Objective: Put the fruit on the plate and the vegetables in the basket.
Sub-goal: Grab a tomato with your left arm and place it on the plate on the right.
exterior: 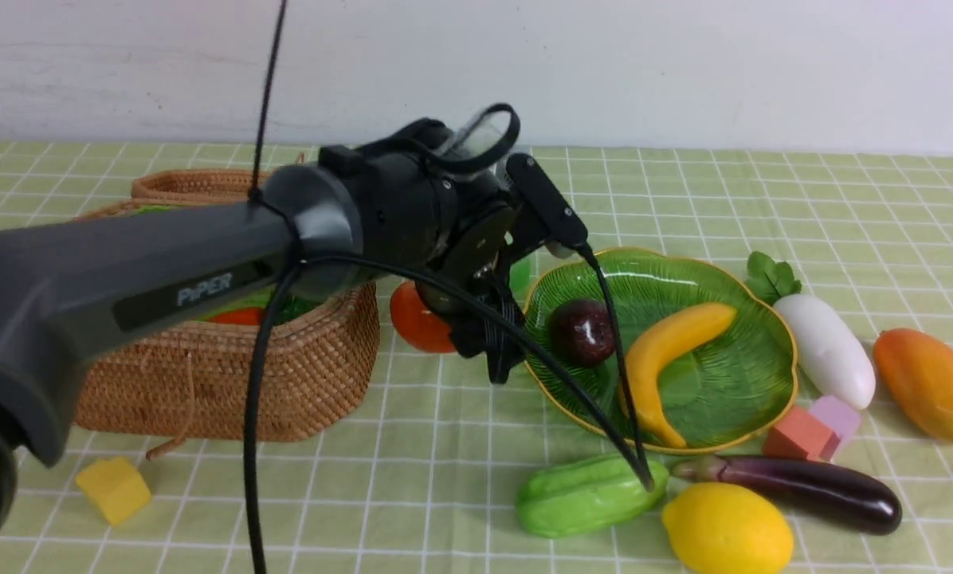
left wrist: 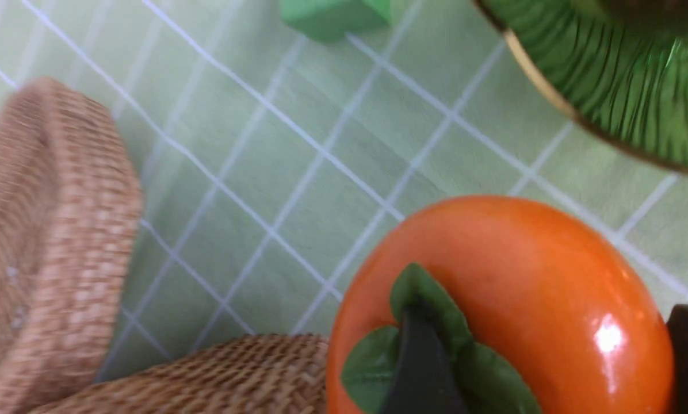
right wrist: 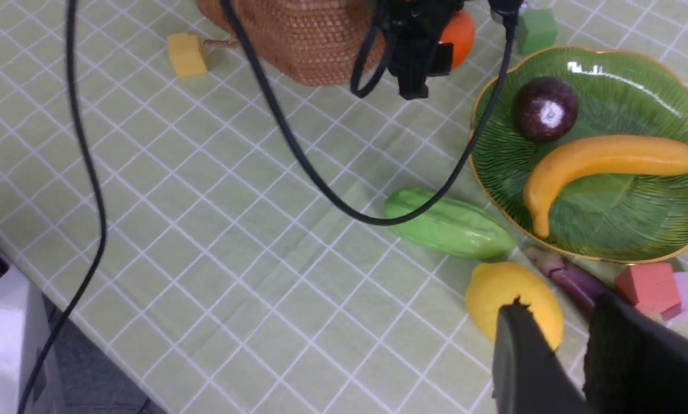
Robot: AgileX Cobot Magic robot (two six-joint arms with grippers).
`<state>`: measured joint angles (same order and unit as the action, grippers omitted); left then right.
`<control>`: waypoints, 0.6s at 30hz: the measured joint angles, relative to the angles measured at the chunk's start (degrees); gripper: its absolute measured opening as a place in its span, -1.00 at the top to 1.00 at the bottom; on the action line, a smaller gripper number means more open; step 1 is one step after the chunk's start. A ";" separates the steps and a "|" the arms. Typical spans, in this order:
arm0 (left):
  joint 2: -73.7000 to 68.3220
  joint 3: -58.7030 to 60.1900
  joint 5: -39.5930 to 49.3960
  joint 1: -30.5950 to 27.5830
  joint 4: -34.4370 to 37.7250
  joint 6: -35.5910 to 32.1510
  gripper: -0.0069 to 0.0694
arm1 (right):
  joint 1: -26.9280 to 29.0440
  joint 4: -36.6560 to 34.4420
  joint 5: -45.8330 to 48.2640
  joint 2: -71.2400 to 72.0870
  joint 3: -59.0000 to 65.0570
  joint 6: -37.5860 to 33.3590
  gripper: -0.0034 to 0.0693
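While the persimmon (exterior: 417, 323) was pinched in the left hand (left wrist: 551, 313), one finger (left wrist: 419, 356) was seen pressed on its green cap and the other against the opposite side. The fruit was located between the basket (exterior: 229, 375) and the plate (exterior: 787, 351), low over the table (exterior: 413, 446); whether it touched the cloth could not be told.

On the plate, the mangosteen (exterior: 581, 332) and the banana (exterior: 668, 351) were recorded lying side by side. A red-orange item was noted inside the basket, mostly hidden by the arm; its identity could not be told.

The radish (exterior: 827, 351) was found just beside the plate's right rim, and the mango (exterior: 931, 387) farther right. In front of the plate, the gourd (exterior: 584, 494), the lemon (exterior: 727, 530) and the eggplant (exterior: 803, 490) were noted close together. A red block (exterior: 799, 434) and a pink block (exterior: 839, 414) were seen touching in front of the radish.

The right hand (right wrist: 560, 313) was observed outside the front view, its fingers a little apart and nothing held.
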<state>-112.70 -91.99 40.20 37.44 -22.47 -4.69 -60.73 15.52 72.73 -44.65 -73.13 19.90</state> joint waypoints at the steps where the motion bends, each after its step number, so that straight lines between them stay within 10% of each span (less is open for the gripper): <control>1: 0.87 0.00 -1.39 0.12 0.49 0.00 -0.44 | 0.00 1.62 0.00 0.00 0.00 0.92 0.41; 18: -7.64 -4.71 -32.59 4.02 10.72 0.06 -0.44 | 0.00 9.97 -0.64 0.00 0.00 9.94 0.41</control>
<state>-120.33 -96.70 7.60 41.46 -11.75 -4.63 -60.73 25.49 72.08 -44.65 -73.13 29.84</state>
